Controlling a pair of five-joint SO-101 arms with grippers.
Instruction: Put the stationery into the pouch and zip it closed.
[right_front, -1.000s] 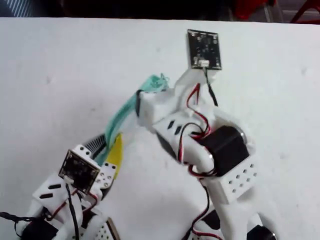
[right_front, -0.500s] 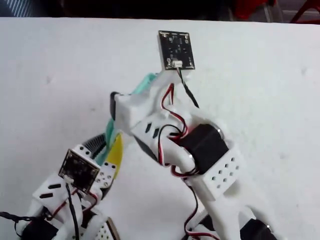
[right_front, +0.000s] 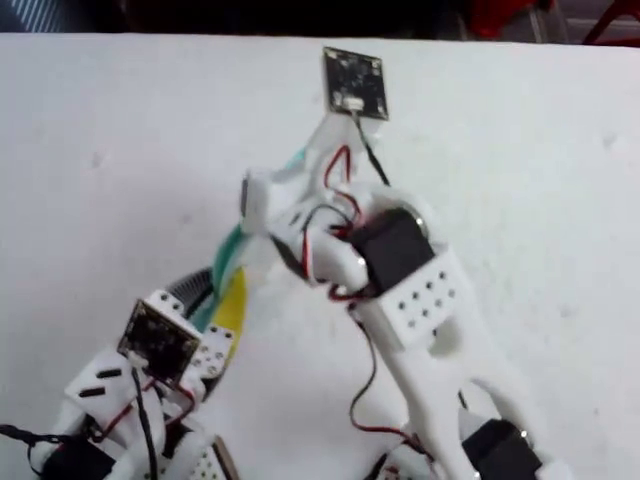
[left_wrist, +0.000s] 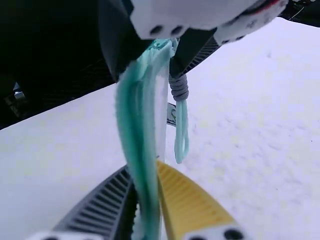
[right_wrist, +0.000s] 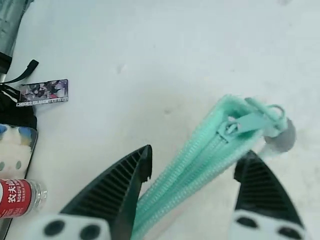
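- Now my right gripper (right_wrist: 197, 156) sits with jaws apart, astride the pouch (right_wrist: 175, 182) beside the zip pull (right_wrist: 252, 120).
- It has swung left since a second ago.
- The left gripper (left_wrist: 144, 175) stays clamped on the pouch's other end.
- The zip looks shut, so I judge we're nearly done.

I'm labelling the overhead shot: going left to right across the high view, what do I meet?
left arm's wrist camera → mint pouch → right arm's black motor
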